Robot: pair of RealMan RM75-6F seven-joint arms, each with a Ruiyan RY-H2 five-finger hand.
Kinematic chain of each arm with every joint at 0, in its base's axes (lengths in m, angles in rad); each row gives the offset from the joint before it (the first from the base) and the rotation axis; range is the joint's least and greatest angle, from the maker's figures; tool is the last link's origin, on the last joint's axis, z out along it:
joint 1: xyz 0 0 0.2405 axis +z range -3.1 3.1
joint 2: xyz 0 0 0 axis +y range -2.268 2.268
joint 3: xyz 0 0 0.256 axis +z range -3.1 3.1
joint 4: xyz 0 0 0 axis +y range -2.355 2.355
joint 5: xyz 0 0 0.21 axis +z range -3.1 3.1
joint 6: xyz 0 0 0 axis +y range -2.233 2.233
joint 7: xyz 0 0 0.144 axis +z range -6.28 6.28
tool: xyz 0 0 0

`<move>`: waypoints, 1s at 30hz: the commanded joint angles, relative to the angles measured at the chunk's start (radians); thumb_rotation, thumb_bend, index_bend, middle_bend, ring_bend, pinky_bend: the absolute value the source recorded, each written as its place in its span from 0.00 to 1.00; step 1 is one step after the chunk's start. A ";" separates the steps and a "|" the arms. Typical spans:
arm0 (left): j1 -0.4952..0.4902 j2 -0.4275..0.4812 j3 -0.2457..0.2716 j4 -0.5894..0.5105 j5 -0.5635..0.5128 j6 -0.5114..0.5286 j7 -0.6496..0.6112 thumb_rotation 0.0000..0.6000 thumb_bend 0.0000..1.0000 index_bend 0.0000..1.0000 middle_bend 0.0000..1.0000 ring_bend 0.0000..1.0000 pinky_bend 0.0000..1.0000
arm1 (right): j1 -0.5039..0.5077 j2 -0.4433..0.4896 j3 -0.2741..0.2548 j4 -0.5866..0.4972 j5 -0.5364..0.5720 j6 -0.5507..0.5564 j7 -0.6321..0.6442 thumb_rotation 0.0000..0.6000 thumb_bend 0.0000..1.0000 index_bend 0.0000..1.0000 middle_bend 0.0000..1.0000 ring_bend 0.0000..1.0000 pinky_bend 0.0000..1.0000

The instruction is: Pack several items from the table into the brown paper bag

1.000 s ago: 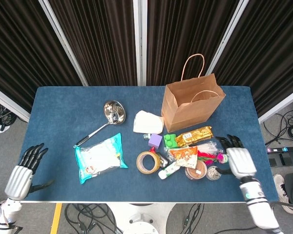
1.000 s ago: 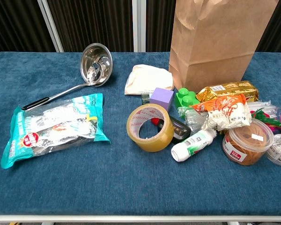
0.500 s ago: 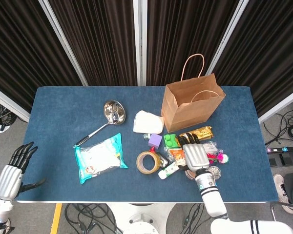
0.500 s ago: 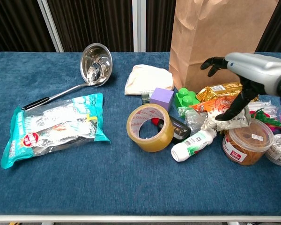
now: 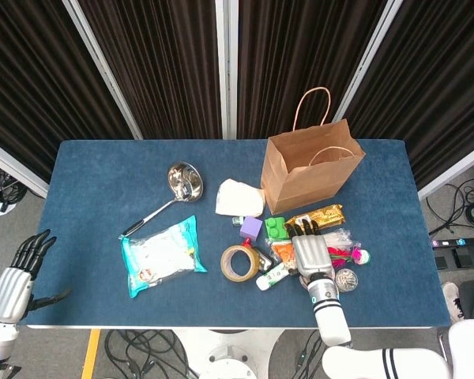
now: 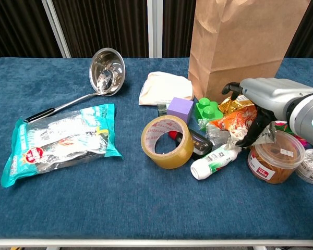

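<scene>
My right hand (image 6: 266,104) sits palm-down over the orange snack packet (image 6: 235,121), fingers spread and draped on it, thumb touching the crinkled wrapper; can't tell if it's actually gripped. The brown paper bag (image 5: 308,170) stands upright and open at 12 o'clock from that hand, close by. Gold snack bar (image 5: 325,213) lies between hand and bag. Green block (image 6: 208,110) and purple cube (image 6: 180,109) at 10 o'clock of the hand, white bottle (image 6: 214,160) at 7, tape roll (image 6: 167,141) at 8, brown lidded tub (image 6: 275,156) at 5, below my wrist area. Further left: white pouch (image 5: 238,197), ladle (image 5: 170,193), teal packet (image 5: 162,254). My left hand (image 5: 16,276) hangs off the table's left edge, fingers spread, holding nothing.
</scene>
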 commanded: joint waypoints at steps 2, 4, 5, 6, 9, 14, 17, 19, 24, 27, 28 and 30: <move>-0.001 -0.003 -0.001 0.006 -0.002 -0.002 -0.004 1.00 0.06 0.09 0.11 0.00 0.09 | 0.010 -0.021 -0.005 0.022 0.004 0.018 -0.009 1.00 0.00 0.19 0.24 0.09 0.00; 0.000 -0.004 -0.001 0.009 -0.005 -0.004 -0.008 1.00 0.06 0.09 0.11 0.00 0.09 | 0.010 -0.030 -0.009 0.032 -0.006 0.030 -0.007 1.00 0.03 0.27 0.30 0.16 0.03; 0.000 -0.004 -0.002 0.009 -0.006 -0.004 -0.010 1.00 0.06 0.09 0.11 0.00 0.09 | 0.010 -0.034 -0.011 0.037 -0.013 0.037 -0.006 1.00 0.06 0.32 0.32 0.20 0.07; 0.000 -0.004 -0.002 0.011 -0.007 -0.005 -0.011 1.00 0.06 0.09 0.11 0.00 0.09 | 0.010 -0.038 -0.013 0.043 -0.020 0.044 -0.006 1.00 0.08 0.35 0.34 0.22 0.09; 0.000 -0.006 -0.001 0.013 -0.007 -0.008 -0.015 1.00 0.06 0.09 0.11 0.00 0.09 | 0.008 -0.049 -0.019 0.058 -0.043 0.062 0.000 1.00 0.16 0.49 0.44 0.31 0.21; -0.002 -0.006 0.001 0.012 -0.004 -0.009 -0.010 1.00 0.06 0.09 0.11 0.00 0.09 | -0.002 -0.045 -0.023 0.054 -0.094 0.084 0.025 1.00 0.25 0.64 0.55 0.43 0.35; -0.004 -0.004 0.002 0.007 -0.003 -0.012 -0.008 1.00 0.06 0.09 0.11 0.00 0.09 | -0.011 -0.025 -0.023 0.031 -0.120 0.096 0.041 1.00 0.30 0.70 0.59 0.48 0.41; -0.004 -0.003 0.002 0.004 -0.002 -0.012 -0.006 1.00 0.06 0.09 0.11 0.00 0.09 | -0.018 0.003 -0.009 -0.008 -0.115 0.092 0.054 1.00 0.33 0.72 0.61 0.51 0.44; -0.007 0.000 0.004 -0.009 0.005 -0.009 0.010 1.00 0.06 0.09 0.11 0.00 0.09 | -0.019 0.084 0.023 -0.124 -0.167 0.119 0.055 1.00 0.35 0.74 0.63 0.52 0.45; -0.009 0.006 0.004 -0.023 0.011 -0.005 0.024 1.00 0.06 0.09 0.11 0.00 0.09 | 0.004 0.147 0.087 -0.249 -0.199 0.148 0.022 1.00 0.35 0.74 0.63 0.52 0.45; -0.010 0.008 0.004 -0.027 0.012 -0.004 0.028 1.00 0.06 0.09 0.11 0.00 0.09 | 0.014 0.164 0.111 -0.286 -0.207 0.157 0.010 1.00 0.35 0.74 0.63 0.52 0.46; -0.012 0.012 0.004 -0.037 0.014 -0.004 0.036 1.00 0.06 0.09 0.11 0.00 0.09 | 0.043 0.198 0.175 -0.363 -0.228 0.176 -0.017 1.00 0.35 0.74 0.63 0.52 0.46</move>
